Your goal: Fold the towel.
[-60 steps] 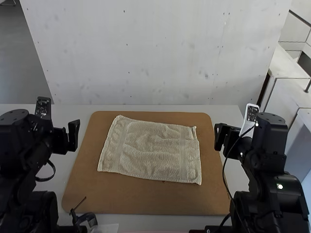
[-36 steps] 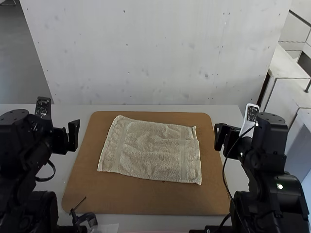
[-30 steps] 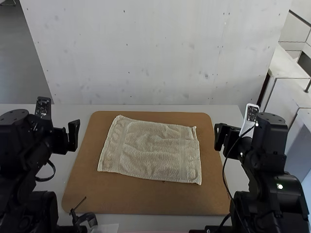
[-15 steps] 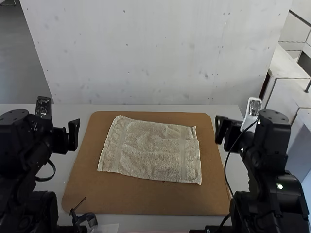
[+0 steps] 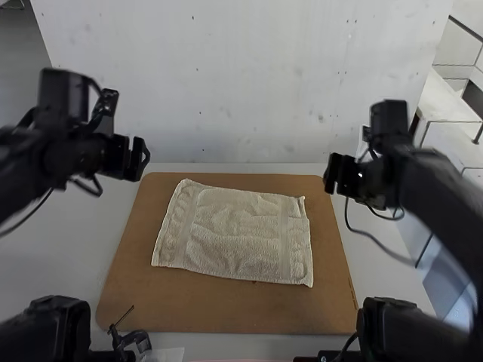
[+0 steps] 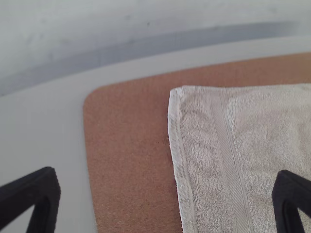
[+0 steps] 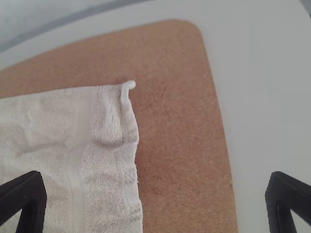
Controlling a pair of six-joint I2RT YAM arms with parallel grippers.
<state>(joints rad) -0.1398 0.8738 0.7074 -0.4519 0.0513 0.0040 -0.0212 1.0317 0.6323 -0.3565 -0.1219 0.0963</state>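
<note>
A beige towel (image 5: 234,234) lies spread flat on the brown board, slightly wrinkled, its far right corner a little curled. My left gripper (image 5: 142,160) hangs in the air off the towel's far left corner, and my right gripper (image 5: 330,173) is raised beyond its far right corner. Neither touches the cloth. In the left wrist view the left gripper (image 6: 165,194) is wide open, with the towel (image 6: 218,145) below it. The right gripper (image 7: 155,196) is also wide open in the right wrist view, above the towel's (image 7: 73,155) edge and the board.
The brown board (image 5: 226,309) with rounded corners lies on a light table (image 5: 53,249). A small black clamp-like object (image 5: 130,338) sits at the board's near left edge. A pale wall rises behind the table, and cables hang from both arms.
Both arms have lifted and reached forward from their resting poses; the left gripper has also gone slightly right, the right one slightly left. The towel has not moved.
</note>
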